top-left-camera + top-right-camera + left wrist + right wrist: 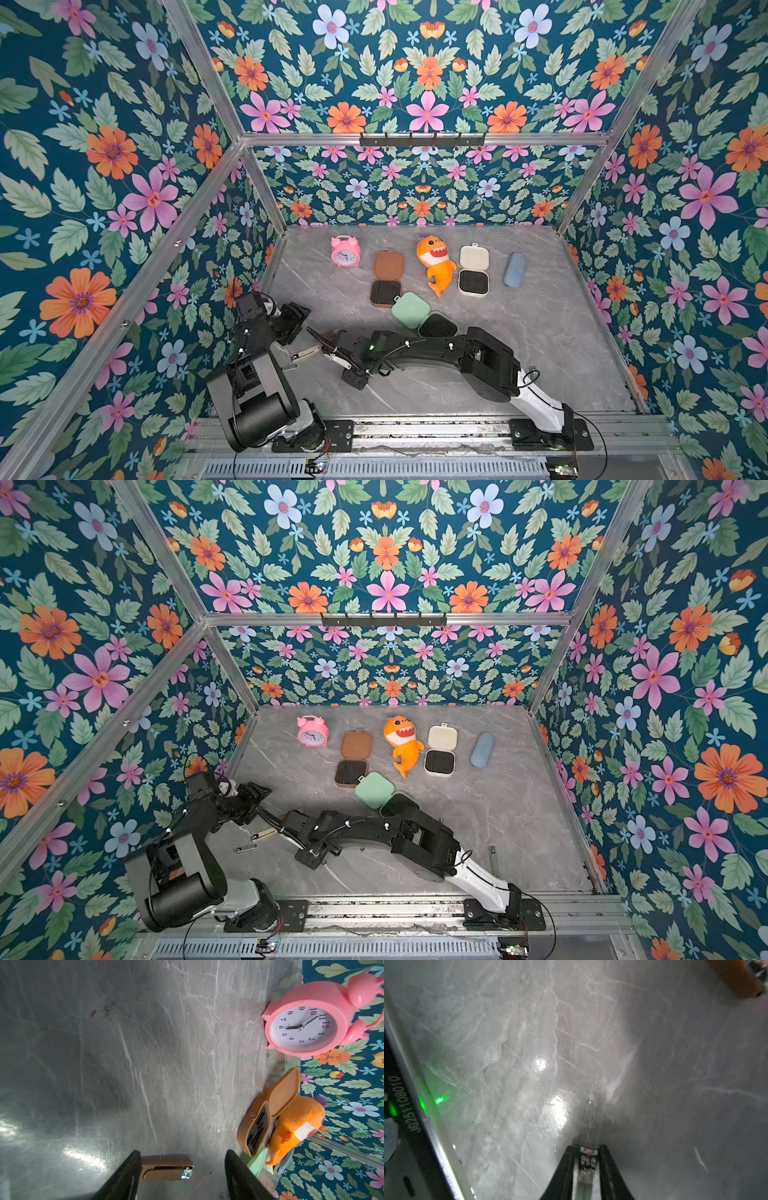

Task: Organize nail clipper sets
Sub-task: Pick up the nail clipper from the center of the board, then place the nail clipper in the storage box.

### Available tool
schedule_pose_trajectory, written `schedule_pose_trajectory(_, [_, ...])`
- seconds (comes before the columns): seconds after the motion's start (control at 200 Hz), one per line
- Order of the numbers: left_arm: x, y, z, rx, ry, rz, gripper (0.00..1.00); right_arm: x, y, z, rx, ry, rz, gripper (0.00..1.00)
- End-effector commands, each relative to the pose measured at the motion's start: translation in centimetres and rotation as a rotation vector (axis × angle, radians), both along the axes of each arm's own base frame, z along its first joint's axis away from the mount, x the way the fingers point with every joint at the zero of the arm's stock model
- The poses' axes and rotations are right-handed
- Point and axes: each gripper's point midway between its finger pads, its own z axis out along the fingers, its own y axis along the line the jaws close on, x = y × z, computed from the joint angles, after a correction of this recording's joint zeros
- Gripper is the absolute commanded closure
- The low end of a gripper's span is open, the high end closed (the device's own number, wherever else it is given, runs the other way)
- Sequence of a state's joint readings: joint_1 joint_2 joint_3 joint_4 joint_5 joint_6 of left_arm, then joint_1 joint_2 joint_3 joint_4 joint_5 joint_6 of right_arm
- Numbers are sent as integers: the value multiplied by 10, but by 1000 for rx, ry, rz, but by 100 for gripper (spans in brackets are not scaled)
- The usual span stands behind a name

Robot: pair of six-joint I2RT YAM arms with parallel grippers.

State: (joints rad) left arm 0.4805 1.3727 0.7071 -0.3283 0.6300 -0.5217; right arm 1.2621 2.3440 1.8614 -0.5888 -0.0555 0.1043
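Note:
Three cases lie open on the marble table: brown [388, 278], cream [473, 270] and mint green [419, 316], the last partly under my right arm. My left gripper [181, 1154] is open and hangs low over the table. A small brown clipper [166, 1169] lies flat between its fingers, close to one finger. My right gripper [588, 1148] reaches across toward the left arm. It is closing on a slim metal clipper [588, 1160]. A cream clipper [264, 834] and a metal clipper [246, 848] lie on the table beside the grippers.
A pink alarm clock [345, 251], an orange shark plush [436, 264] and a blue-grey pouch [515, 270] stand along the back with the cases. A thin metal tool [492, 860] lies near the right arm's base. Floral walls enclose the table.

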Motion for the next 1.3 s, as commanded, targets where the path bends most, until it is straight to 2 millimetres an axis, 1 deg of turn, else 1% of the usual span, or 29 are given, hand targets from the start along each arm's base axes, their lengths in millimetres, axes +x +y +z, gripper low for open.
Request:
schedule_pose_trajectory(0.0, [1,-1,2,2,-13,-6,33,-21,-31,-24,-129,109,2,80])
schedule_pose_trajectory(0.145, [0,-1,0,0,-11,-4,33,-20,-33,-21,-125,112,-7,85])
schedule_pose_trajectory(0.24, [0,-2,1,5,-12,-6,33,-15,-34,-12,-107,100,-23,87])
schedule_pose_trajectory(0.37, [0,-10,1,14,-4,-27,33,0,-38,10,-59,70,-60,89])
schedule_pose_trajectory(0.48, [1,-23,-1,18,9,-63,33,18,-49,35,-13,19,-104,89])
schedule_pose_trajectory(0.56, [2,-42,-3,23,20,-111,33,35,-64,53,13,-34,-143,89])
schedule_pose_trajectory(0.66, [5,-78,-3,27,24,-186,33,59,-92,66,30,-83,-201,88])
schedule_pose_trajectory(0.755, [4,-110,-4,16,20,-237,33,87,-128,66,22,-100,-283,88])
schedule_pose_trajectory(0.875, [4,-143,-4,9,14,-283,33,125,-176,58,3,-116,-394,89])
schedule_pose_trajectory(1.0, [6,-170,-1,11,5,-323,33,155,-212,56,10,-124,-484,89])
schedule_pose_trajectory(1.105, [9,-197,-2,-6,0,-365,33,172,-230,52,21,-133,-522,89])
schedule_pose_trajectory(1.22, [13,-224,-8,-8,8,-415,33,184,-241,43,10,-147,-528,89])
schedule_pose_trajectory(1.295, [17,-238,-11,-10,13,-441,34,186,-244,38,5,-150,-516,89])
